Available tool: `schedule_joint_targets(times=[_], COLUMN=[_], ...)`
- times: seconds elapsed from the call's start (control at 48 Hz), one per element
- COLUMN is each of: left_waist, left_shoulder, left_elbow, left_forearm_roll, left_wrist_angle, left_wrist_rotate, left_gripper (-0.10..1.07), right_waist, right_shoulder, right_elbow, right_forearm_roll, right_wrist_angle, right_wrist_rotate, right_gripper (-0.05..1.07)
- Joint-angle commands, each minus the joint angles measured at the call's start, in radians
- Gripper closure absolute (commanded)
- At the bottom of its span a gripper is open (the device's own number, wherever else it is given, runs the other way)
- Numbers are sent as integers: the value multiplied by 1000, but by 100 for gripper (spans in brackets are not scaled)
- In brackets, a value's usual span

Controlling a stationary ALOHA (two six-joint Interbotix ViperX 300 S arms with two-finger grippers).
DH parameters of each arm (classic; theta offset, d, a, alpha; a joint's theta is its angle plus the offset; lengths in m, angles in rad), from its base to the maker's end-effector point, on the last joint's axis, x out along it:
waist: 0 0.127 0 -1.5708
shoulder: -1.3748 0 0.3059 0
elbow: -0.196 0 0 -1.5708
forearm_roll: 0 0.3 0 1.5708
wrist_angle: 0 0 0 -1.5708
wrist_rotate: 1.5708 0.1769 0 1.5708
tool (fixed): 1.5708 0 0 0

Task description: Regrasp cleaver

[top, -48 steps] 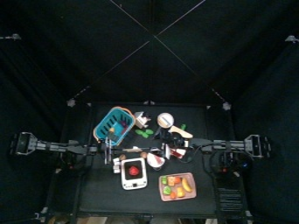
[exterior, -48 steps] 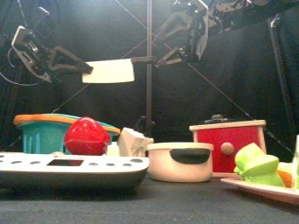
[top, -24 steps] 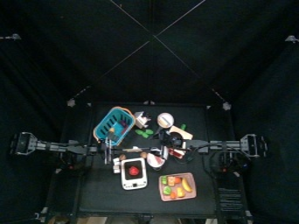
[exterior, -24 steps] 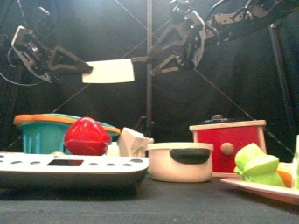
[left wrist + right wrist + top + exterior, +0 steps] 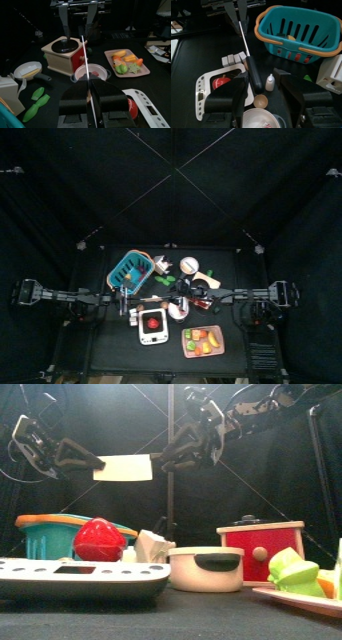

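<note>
Cleaver (image 5: 124, 468) aloft above the table, blade clamped in left gripper (image 5: 83, 460) | right gripper (image 5: 181, 456) spread around the handle (image 5: 254, 75), not closed | advise: centre handle between jaws, close firmly before left lets go.

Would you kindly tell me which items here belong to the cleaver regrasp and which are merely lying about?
Belongs to the job:
cleaver
left hand
right hand

Just lying about:
teal basket
red grinder box
fruit plate
scale
small pot
</note>
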Motion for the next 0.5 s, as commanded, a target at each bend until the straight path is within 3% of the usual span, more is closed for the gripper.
schedule_joint_targets(times=[0.0,0.25,0.479], left_waist=[-2,-2,-2], left_shoulder=[-2,-6,-6], left_elbow=[-12,-9,-8], left_forearm_roll=[3,15,44], left_wrist_angle=[-8,-8,-8], left_wrist_rotate=[2,2,2], left_gripper=[60,60,60], right_waist=[0,17,23], right_shoulder=[-14,-9,3], right_elbow=[-28,-26,-28], right_forearm_roll=[0,0,-2], right_wrist_angle=[-9,-23,-38], right_wrist_rotate=[-3,-2,-2], right_gripper=[30,52,56])
